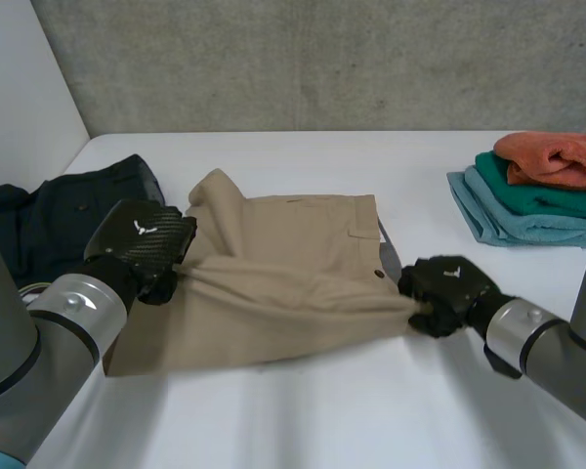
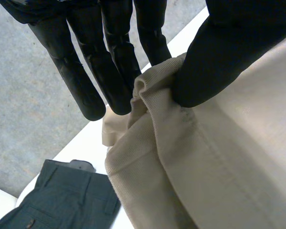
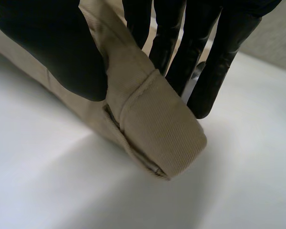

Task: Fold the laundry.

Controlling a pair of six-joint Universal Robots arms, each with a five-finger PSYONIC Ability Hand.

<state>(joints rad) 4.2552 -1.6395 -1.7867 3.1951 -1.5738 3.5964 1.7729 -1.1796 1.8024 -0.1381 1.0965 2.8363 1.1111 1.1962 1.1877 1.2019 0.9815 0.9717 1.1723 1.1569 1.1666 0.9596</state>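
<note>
Nearest you on the white table [image 1: 322, 420], your left hand [image 1: 142, 249] and right hand [image 1: 447, 291] each pinch one end of the tan shorts [image 1: 293, 264].
Left thumb and fingers are clamped on a bunched edge, and the right ones on a thick stitched corner. The shorts' long axis runs side to side between them, so I'd judge that any fold goes away from you. Farther off lie dark trousers [image 1: 49, 220] on the left and folded towels [image 1: 542, 186] on the right.
</note>
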